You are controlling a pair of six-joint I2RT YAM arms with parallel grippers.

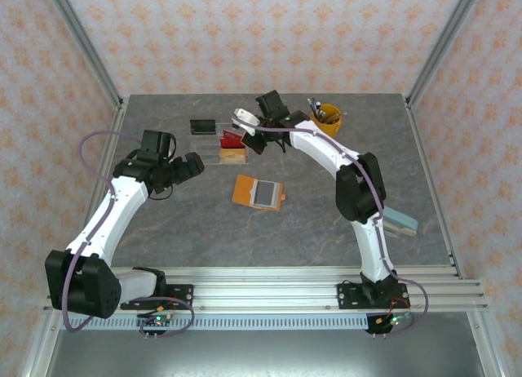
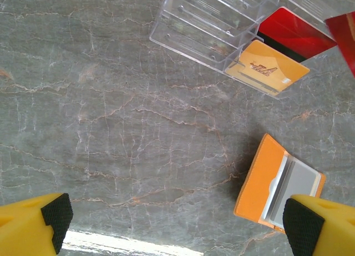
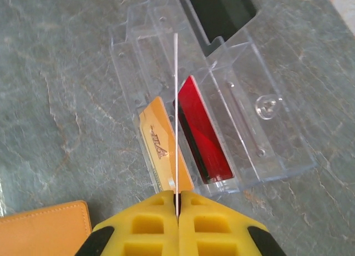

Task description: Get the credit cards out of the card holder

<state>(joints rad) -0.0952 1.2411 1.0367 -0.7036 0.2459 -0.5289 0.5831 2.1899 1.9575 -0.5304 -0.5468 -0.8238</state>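
My right end effector (image 3: 177,198) is clamped on one edge of a red card (image 3: 176,117), which it holds upright and edge-on directly above the clear acrylic tray (image 3: 277,150). I judge the card light, stiff, a little springy and slick. A pinch near an edge with the pads flat on both faces suits it, while a skewed grip could let it swivel. My left end effector (image 2: 178,217) hangs with its fingers wide apart over the tabletop (image 2: 111,101), near the tray. The card holder (image 1: 258,191) lies open on the tray's near side, a little apart from it. I count three cards: the red one I hold, plus one gold card (image 3: 158,139) and one red card (image 3: 202,134) in neighbouring tray slots. There is one card holder, and I cannot tell whether any cards are inside it.
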